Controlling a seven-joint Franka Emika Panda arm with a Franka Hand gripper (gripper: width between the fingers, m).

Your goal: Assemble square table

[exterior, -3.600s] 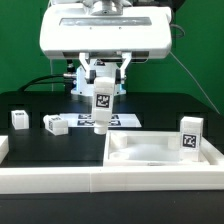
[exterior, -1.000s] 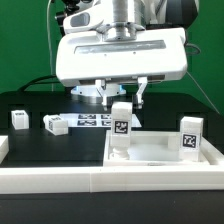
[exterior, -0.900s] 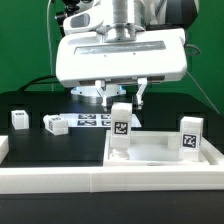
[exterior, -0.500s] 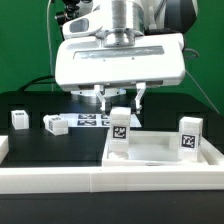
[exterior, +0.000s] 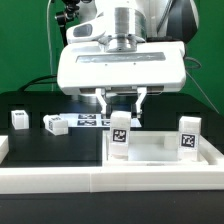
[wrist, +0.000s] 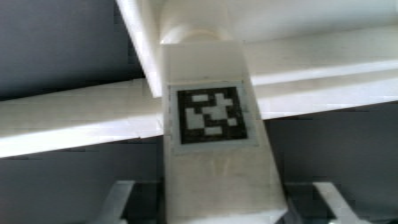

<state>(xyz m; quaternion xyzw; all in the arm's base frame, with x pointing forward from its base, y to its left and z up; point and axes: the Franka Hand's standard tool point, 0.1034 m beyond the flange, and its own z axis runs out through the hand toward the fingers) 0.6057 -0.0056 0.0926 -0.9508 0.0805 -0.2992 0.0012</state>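
Green backdrop; black bench surface (exterior: 40,145); low white border wall (exterior: 55,182) runs across 6 o'clock of the exterior view.

Exterior view, 9 o'clock to 3 o'clock:
- Far-left leg (exterior: 20,118): at 9 o'clock, lying on its side on the black surface, alone.
- Toppled leg (exterior: 55,124): just toward 3 o'clock of the first and apart from it, lying on its side.
- Marker board (exterior: 90,121): flat on the surface toward the centre, partly hidden by the gripper body.
- Gripper (exterior: 120,108): at centre, its 2 fingers pointing down and clenched on the top of the held leg (exterior: 120,137). The leg is upright with its tag facing the camera.
- Square tabletop (exterior: 160,149): fills 4 to 5 o'clock, raised rim up. The held leg's lower end sits at its 9 o'clock corner. Whether it touches the slab floor I cannot tell.
- Right-hand leg (exterior: 188,135): at 3 o'clock, upright at the slab's far side.

Wrist view: the held leg fills the middle, 1 finger flanks each side, and white rim bands cross behind it, blurred.
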